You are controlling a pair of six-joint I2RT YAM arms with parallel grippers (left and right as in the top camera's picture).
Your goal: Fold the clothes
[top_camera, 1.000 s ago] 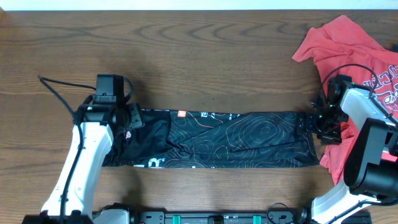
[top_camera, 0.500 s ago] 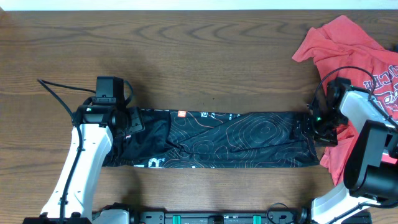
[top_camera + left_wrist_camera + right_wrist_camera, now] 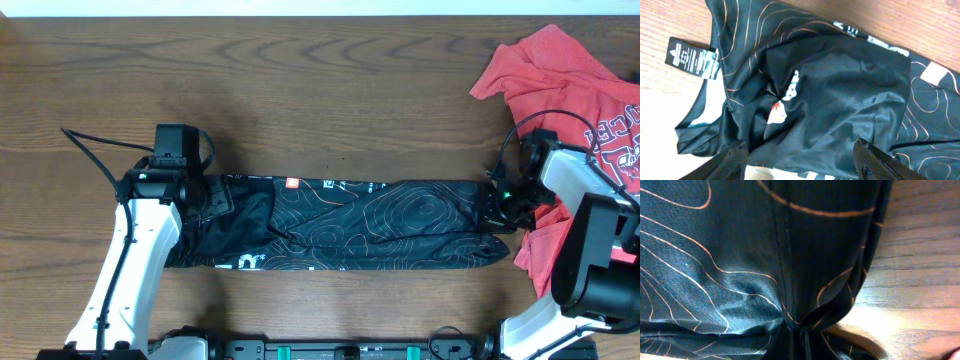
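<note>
A black shirt [image 3: 370, 225] with thin orange and white lines lies on the brown wooden table [image 3: 300, 90]. It is folded into a long flat strip. The strip runs from left to right, near the front edge.

The left gripper [image 3: 205, 195] hangs over the left end of the strip. Its two fingers [image 3: 732, 160] stand apart, one on each side of the cloth below, and they grip nothing. In the left wrist view the cloth there is bunched and wrinkly. It has a small red and white logo in the middle. A black tag [image 3: 691, 58] with white print sticks out from the shirt's edge onto the wood.

The right gripper [image 3: 497, 212] is at the right end of the strip. It is closed tight on the shirt's edge. In the right wrist view the cloth gathers into a pinch at the bottom, and folds spread out from it. The strip gets narrower at that end.

A red T-shirt [image 3: 560, 70] with white letters lies in a heap at the far right of the table. Part of it is under the right arm [image 3: 590, 250]. It is just beside the right end of the black shirt.
</note>
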